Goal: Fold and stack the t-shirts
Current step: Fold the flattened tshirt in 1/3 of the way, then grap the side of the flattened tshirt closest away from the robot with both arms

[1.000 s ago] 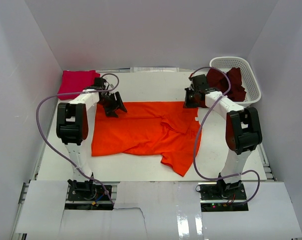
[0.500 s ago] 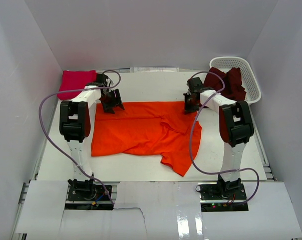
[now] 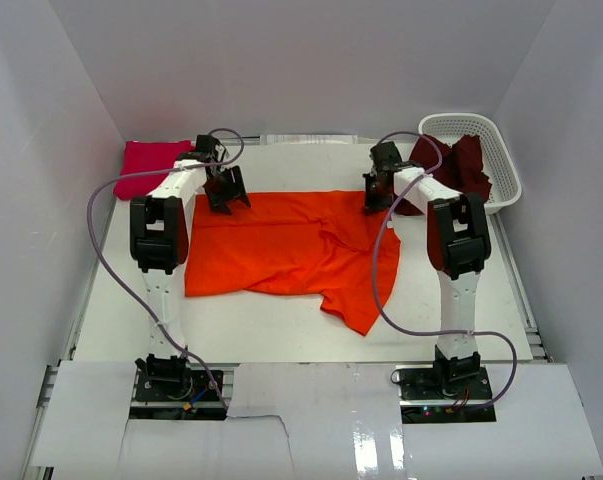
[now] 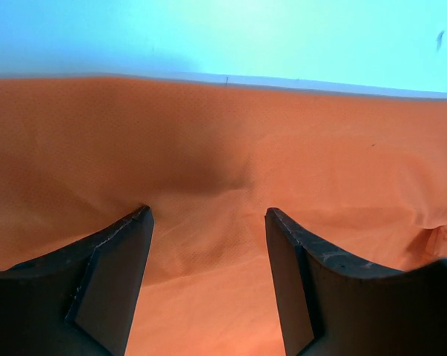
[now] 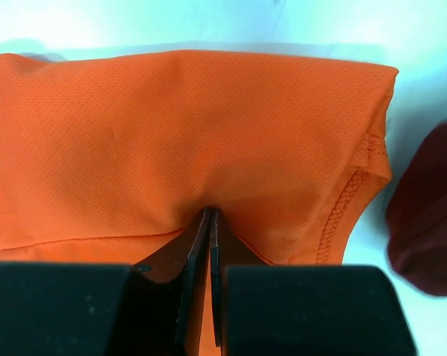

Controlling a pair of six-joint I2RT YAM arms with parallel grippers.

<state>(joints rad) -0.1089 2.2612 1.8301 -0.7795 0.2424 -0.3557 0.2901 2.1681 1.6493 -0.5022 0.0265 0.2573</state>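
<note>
Orange t-shirt (image 3: 281,250) lies spread and unfolded on the table (image 3: 281,335); magenta t-shirt (image 3: 146,165) looks folded at the far left corner; maroon t-shirt (image 3: 461,165) hangs in the basket (image 3: 503,150); most folding seems left. Both arms reach to the far edge; right gripper (image 5: 210,215) presses on orange cloth; left gripper (image 4: 208,222) presses wide open on it.

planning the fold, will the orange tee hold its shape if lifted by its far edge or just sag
Probably sags: the orange tee lies wrinkled with a loose near flap, so it looks floppy. Its thin mesh puckers where the right end effector presses on it, suggesting light cloth. Pulled by one corner, it would likely bunch.
</note>
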